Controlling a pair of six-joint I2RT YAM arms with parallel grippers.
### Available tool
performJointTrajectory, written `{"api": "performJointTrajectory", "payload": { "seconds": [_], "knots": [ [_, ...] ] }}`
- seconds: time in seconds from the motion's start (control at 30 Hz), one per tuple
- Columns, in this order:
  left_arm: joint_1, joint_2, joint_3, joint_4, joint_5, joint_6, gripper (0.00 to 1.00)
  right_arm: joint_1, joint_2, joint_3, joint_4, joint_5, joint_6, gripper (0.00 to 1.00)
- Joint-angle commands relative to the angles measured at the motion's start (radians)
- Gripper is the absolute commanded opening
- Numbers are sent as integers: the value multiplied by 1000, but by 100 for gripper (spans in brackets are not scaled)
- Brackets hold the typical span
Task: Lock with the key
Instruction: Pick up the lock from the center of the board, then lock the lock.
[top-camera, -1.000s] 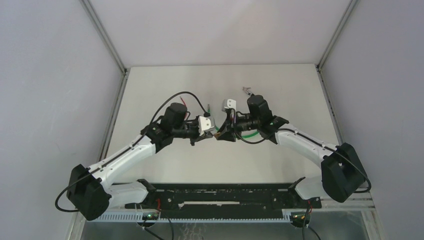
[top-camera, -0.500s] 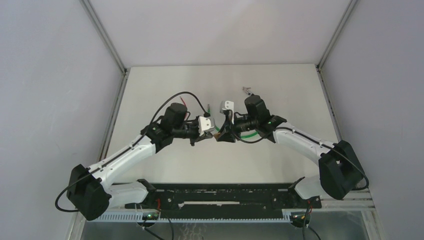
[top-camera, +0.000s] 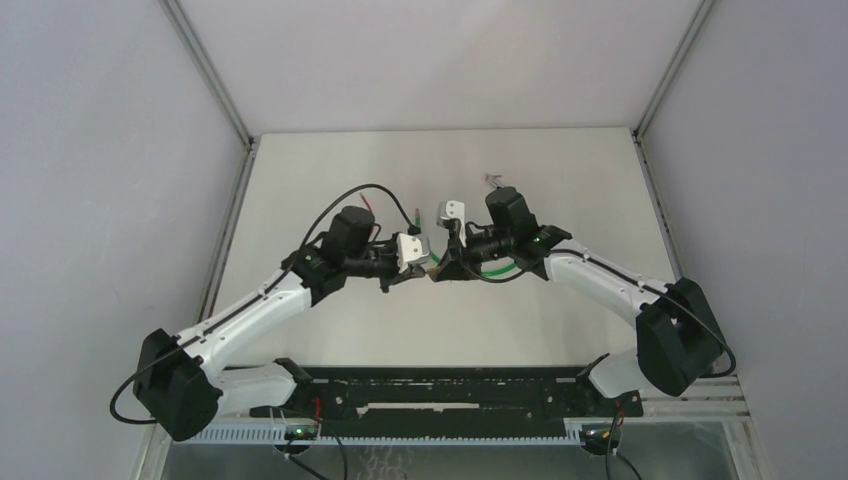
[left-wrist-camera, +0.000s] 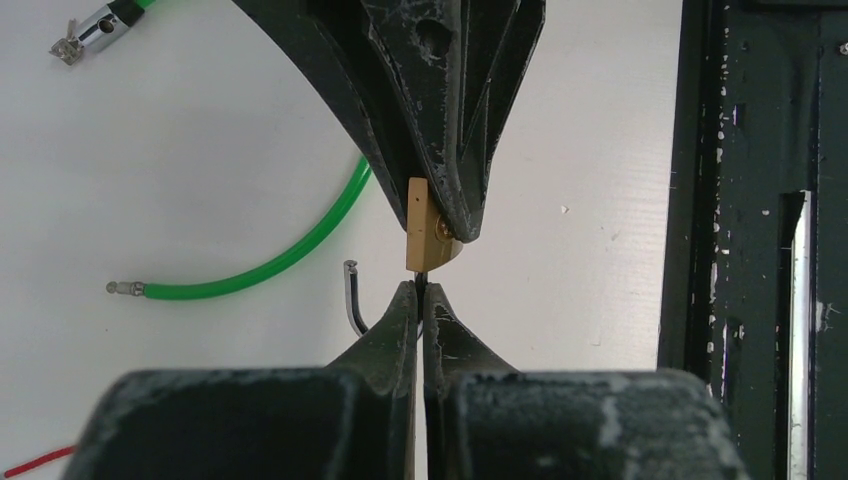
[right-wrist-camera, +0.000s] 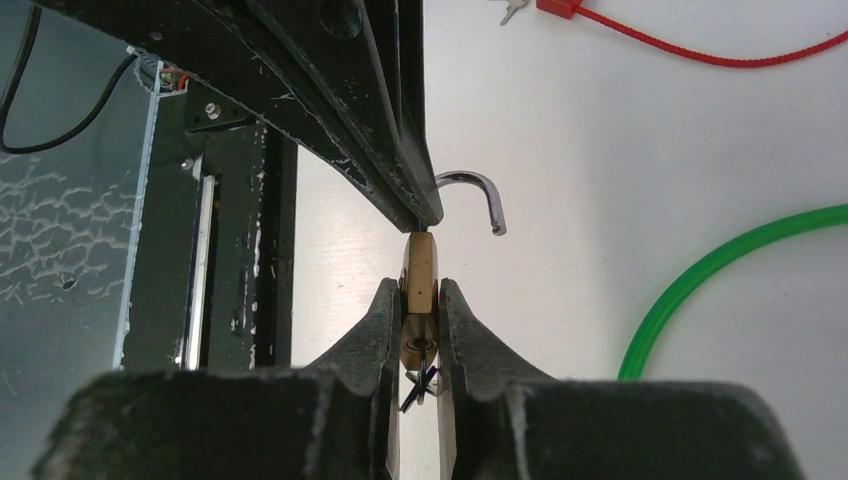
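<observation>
A small brass padlock (right-wrist-camera: 420, 262) is held above the table between both grippers; it also shows in the left wrist view (left-wrist-camera: 424, 225) and the top view (top-camera: 432, 270). My right gripper (right-wrist-camera: 420, 300) is shut on the padlock's body. Its silver shackle (right-wrist-camera: 478, 188) stands open, hooked to one side. My left gripper (left-wrist-camera: 420, 290) is shut on the shackle's leg right at the padlock; the shackle's free end (left-wrist-camera: 350, 298) curls out beside the left fingers. A dark key (right-wrist-camera: 420, 378) sticks out of the padlock's keyhole, between my right fingers.
A green cable (left-wrist-camera: 270, 260) curves across the white table under the grippers, with a metal end fitting (left-wrist-camera: 95, 25). A red cable (right-wrist-camera: 700, 50) lies beyond. A black rail (top-camera: 440, 392) runs along the near edge. A small metal part (top-camera: 492, 181) lies behind the right wrist.
My right wrist has shifted slightly left and away. Both grippers stay joined at the padlock, which has hardly moved.
</observation>
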Motion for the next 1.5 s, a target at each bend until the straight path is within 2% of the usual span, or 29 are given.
{"api": "performJointTrajectory", "payload": {
  "seconds": [0.0, 0.1, 0.17, 0.3, 0.4, 0.53, 0.77, 1.03, 1.33, 1.47],
  "knots": [
    [-4, -37, 40, 39, 17, -1, 2, -1, -22, 43, -10, -38, -26, 0],
    [-4, -44, 39, 43, 25, 4, 15, -37, -46, 42, -11, -77, -20, 0],
    [-4, -51, 41, 46, 33, 18, 32, -65, -65, 44, -16, -113, -20, 0],
    [-4, -54, 98, -29, 25, 123, 57, -140, -99, 61, -70, -200, -25, 0],
    [-4, -36, 183, -130, 5, 190, 67, -214, -123, 68, -83, -277, 7, 0],
    [-4, -3, 270, -178, 7, 215, 73, -277, -159, 76, -82, -345, 62, 0],
    [-15, 63, 365, -184, 114, 176, 77, -286, -205, 76, -57, -397, 127, 0],
    [-100, 117, 425, -206, 10, 157, 74, -282, -198, 77, -53, -420, 151, 0],
    [-157, 150, 427, -171, -101, 113, 52, -280, -192, 76, -74, -409, 129, 0],
    [-164, 161, 428, -147, -115, 78, 37, -281, -196, 76, -82, -405, 116, 0]
  ]
}}
